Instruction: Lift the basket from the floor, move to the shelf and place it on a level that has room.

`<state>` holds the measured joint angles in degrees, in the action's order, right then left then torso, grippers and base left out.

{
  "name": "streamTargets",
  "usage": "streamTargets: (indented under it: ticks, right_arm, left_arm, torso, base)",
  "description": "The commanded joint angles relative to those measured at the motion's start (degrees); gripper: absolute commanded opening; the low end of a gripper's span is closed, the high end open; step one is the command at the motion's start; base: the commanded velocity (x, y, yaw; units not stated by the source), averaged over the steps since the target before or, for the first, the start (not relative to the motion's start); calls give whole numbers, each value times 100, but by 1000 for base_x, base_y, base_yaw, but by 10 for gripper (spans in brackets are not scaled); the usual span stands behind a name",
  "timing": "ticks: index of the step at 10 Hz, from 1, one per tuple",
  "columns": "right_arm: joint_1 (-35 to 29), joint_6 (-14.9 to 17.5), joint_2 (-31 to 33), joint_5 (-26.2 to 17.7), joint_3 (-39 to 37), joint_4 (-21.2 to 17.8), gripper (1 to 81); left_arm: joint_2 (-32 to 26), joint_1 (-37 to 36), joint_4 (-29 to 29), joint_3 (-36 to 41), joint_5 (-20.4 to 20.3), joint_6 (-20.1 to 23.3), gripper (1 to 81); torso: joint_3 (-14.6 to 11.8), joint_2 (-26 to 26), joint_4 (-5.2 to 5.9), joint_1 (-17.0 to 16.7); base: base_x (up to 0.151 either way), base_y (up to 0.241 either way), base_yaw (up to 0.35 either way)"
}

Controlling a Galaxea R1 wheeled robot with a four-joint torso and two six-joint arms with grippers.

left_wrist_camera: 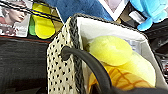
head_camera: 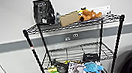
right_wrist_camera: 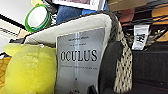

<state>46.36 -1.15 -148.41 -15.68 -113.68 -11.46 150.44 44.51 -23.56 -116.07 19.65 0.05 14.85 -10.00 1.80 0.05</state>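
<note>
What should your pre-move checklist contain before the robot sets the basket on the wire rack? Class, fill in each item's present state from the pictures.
1. Second-highest level has room: ok, its left and middle grid is bare; one dark item sits at right.
2. Top tier free: not ok, a black bag, cardboard box and orange plush are there.
3. Basket upright: ok.
4. Contents seated: ok, yellow plush and Oculus box inside.
5. Grip on the handles: ok.
6. Rack squarely ahead: ok.
</note>
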Motion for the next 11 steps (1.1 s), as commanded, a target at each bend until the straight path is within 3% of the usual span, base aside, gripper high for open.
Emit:
streamTargets:
  ticks: [1,3,11]
  right_arm:
    - [-1132,-132,879,65,1611,-155,10]
    - [-1229,-175,1152,99,2076,-164,10]
    - [-1950,-175,1891,135,3203,-638,10]
  left_arm:
    - [-706,-1106,-201,1363,198,30,10]
    - [-1190,-1255,-201,2216,-137,-22,10]
    - [-1947,-1984,-201,3510,-137,-268,10]
  torso:
    - [0,0,0,0]
    - [0,0,0,-2]
    - [0,0,0,-2]
  base:
    - [0,0,0]
    - [0,0,0]
    - [0,0,0]
